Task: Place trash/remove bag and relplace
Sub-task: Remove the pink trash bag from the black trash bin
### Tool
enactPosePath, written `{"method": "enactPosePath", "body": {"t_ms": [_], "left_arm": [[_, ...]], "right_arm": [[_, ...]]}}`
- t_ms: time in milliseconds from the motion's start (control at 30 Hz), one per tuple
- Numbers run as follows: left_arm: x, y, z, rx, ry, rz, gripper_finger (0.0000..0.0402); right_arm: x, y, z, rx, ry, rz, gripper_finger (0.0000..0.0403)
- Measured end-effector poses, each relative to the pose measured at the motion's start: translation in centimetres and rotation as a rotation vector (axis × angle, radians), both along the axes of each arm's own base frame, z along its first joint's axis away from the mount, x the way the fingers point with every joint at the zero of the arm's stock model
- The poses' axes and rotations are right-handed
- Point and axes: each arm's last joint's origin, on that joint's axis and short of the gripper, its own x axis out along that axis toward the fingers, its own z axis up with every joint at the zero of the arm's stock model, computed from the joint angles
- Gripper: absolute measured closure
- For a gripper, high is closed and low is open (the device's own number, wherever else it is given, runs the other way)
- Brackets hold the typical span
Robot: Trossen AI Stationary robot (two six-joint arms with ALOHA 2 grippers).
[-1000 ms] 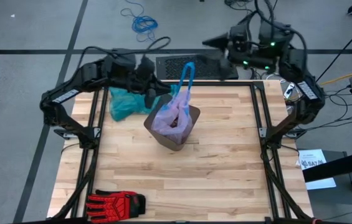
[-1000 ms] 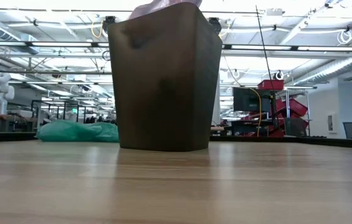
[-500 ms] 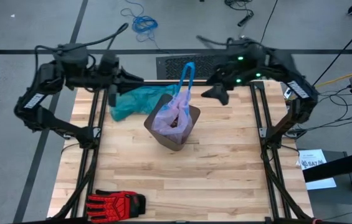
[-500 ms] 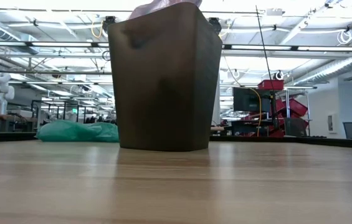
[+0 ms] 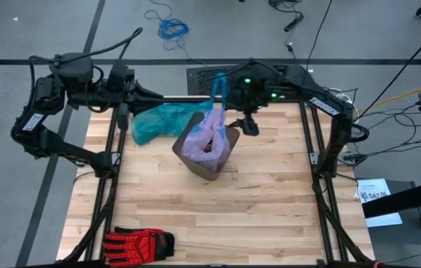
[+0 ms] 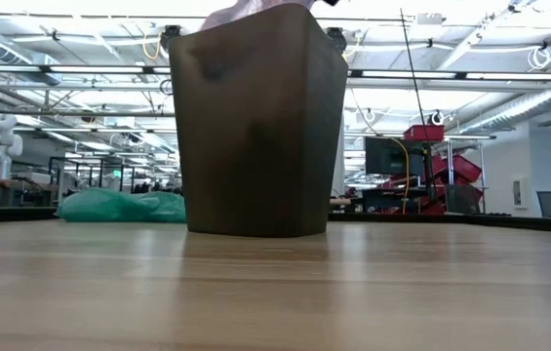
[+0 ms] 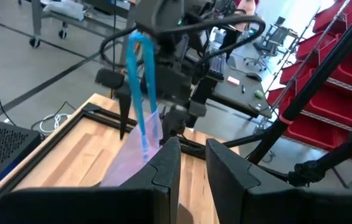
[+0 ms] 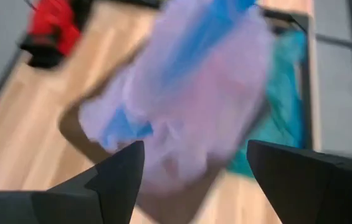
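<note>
The bag (image 5: 207, 138), a thin pale pink-lavender liner, is seated in the dark bin (image 5: 214, 162) near the middle of the wooden table (image 5: 270, 208), with its mouth gathered above the bin's rim. Its blue drawstrings (image 5: 220, 91) are drawn out long and taut, running from the gathered neck toward the far edge of the table; that line is the bag's long axis, and in the left wrist view it is seen rising as a blue loop (image 7: 139, 81) from the pale plastic (image 7: 139, 149). The right gripper (image 5: 249, 125) is found just beside the bag, on the bin's right and a little toward the far edge, with its fingers (image 8: 116, 177) spread wide and nothing held between them; in the right wrist view the bag (image 8: 182, 106) fills the gap ahead of them. The left gripper (image 5: 126, 112) is held well apart, at the table's far left edge above the teal-green bag (image 5: 158, 120), its fingers (image 7: 166, 169) set narrow and empty. The right arm is therefore judged the nearer one, and the coming grasp is judged to depend on the neck lying leftward of the open fingers. A red glove (image 5: 137, 243) lies at the near edge, well clear.
</note>
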Motion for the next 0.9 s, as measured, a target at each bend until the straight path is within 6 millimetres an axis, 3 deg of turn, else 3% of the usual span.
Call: {"method": "enactPosePath", "body": {"t_ms": [367,500,667,800,900], "left_arm": [[0.0,0.0,-0.1,0.019,0.016,-0.005,0.0329],[0.0,0.0,-0.1,0.021,0.016,-0.005,0.0329],[0.2,0.0,-0.2,0.025,0.020,-0.006,0.0329],[0.3,0.1,-0.2,0.028,0.024,-0.007,0.0329],[0.3,0.1,-0.3,0.019,0.032,0.003,0.0329]], "right_arm": [[6.1,0.0,-2.9,0.113,-0.127,0.142,0.0143],[7.9,0.4,-4.5,0.127,-0.110,0.154,0.0217],[9.2,0.9,-5.0,0.118,-0.145,0.179,0.0377],[8.7,0.6,-3.9,0.130,-0.184,0.113,0.0397],[7.0,0.1,-1.6,0.084,-0.252,0.026,0.0401]]}}
